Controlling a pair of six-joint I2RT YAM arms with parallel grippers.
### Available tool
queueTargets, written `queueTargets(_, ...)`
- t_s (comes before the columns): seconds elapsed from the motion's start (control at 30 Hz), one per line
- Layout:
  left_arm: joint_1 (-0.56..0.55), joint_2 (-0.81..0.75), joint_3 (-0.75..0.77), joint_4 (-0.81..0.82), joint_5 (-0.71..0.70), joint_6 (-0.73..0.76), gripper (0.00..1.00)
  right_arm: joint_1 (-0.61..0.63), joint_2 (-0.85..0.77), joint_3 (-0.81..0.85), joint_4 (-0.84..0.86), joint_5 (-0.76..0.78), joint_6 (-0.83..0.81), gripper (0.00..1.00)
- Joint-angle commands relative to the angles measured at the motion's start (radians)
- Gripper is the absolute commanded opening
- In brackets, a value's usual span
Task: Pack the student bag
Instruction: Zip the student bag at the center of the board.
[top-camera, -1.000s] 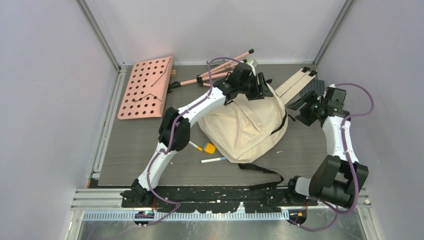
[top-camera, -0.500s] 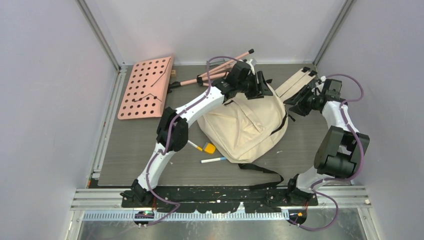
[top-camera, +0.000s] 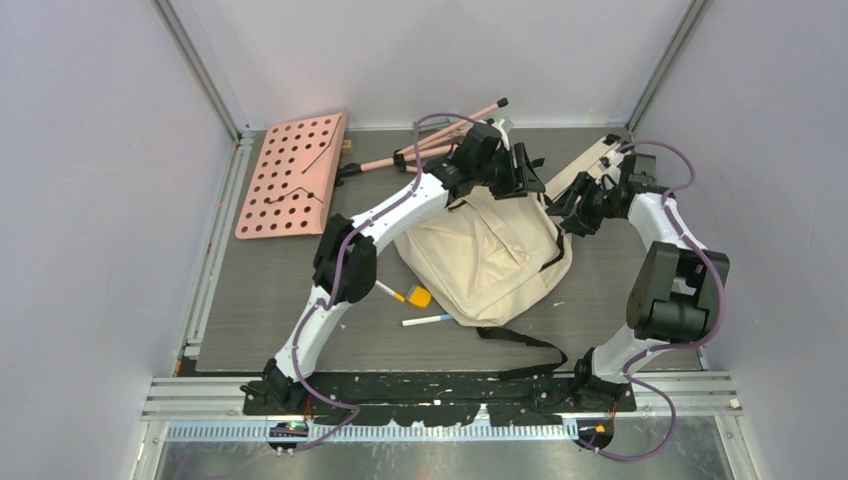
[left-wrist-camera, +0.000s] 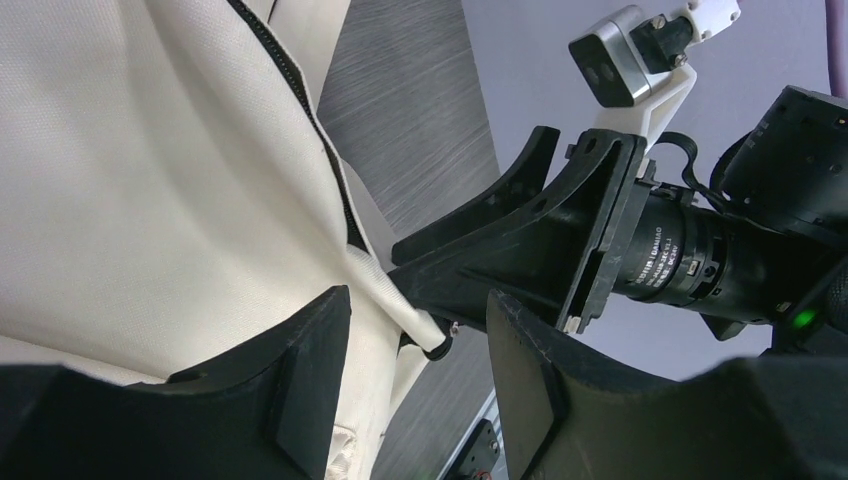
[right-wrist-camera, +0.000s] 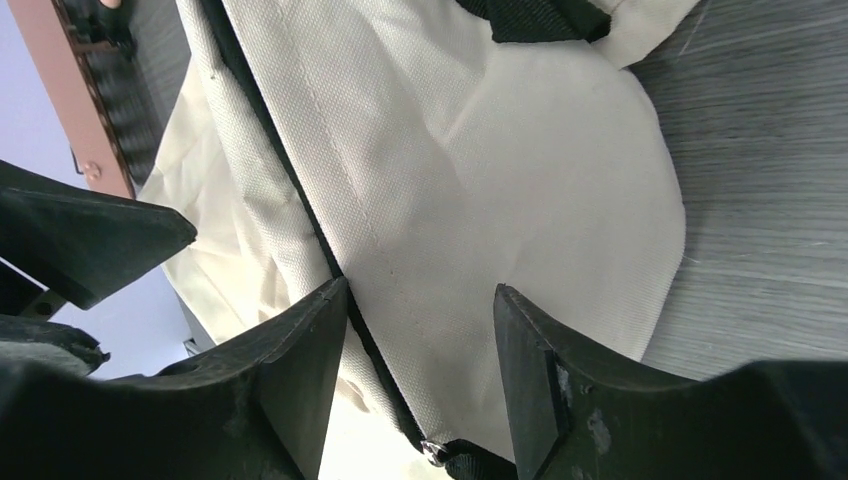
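Bag (top-camera: 480, 265): cream cloth backpack, crumpled.
Left gripper (left-wrist-camera: 418, 300): jaws are held apart; bag's upper edge is straddled, not clamped.
Right gripper (right-wrist-camera: 420, 290): jaws are held apart astride zipper (right-wrist-camera: 290, 180).

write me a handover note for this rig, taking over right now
Left end effector: open, at the bag, far top edge.
Right end effector: open, at the zipper alongside it.
Bag lies on the table; pen and yellow-tipped item lie beside it, near left.
Done: both arms at the bag's top; nothing visibly packed.
To do: open the bag, load both items, close.
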Motion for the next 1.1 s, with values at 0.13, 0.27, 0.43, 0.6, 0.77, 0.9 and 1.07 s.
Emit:
queueTargets(0.13, 0.01, -0.07, -0.005, -0.015, 0.019, 0.007, 0.55, 0.047, -0.001, 0.054, -0.022, -0.053, -0.042, 0.64)
queueTargets(0.27, 0.013, -0.037, 0.025, -0.069, 0.014, 0.003, 0.55, 0.066, -0.03, 0.061, -0.044, -0.083, -0.056, 0.66)
queueTargets(0.43, 0.014, 0.001, 0.061, -0.11, 0.018, -0.004, 0.55, 0.072, -0.032, 0.034, -0.04, -0.097, -0.033, 0.49)
queueTargets(0.6, 0.014, -0.005, 0.053, -0.103, 0.015, -0.004, 0.55, 0.073, -0.021, 0.043, -0.039, -0.03, -0.035, 0.23)
queueTargets(0.77, 0.014, 0.0, 0.051, -0.101, 0.015, -0.015, 0.55, 0.073, 0.01, 0.09, -0.024, 0.059, -0.034, 0.03)
queueTargets(0.9, 0.014, 0.039, 0.09, -0.113, 0.012, -0.038, 0.56, 0.073, -0.003, 0.143, -0.02, 0.122, -0.029, 0.01)
queueTargets(1.07, 0.016, 0.136, 0.177, -0.106, 0.037, -0.121, 0.57, 0.073, -0.055, 0.161, -0.03, 0.258, 0.018, 0.01)
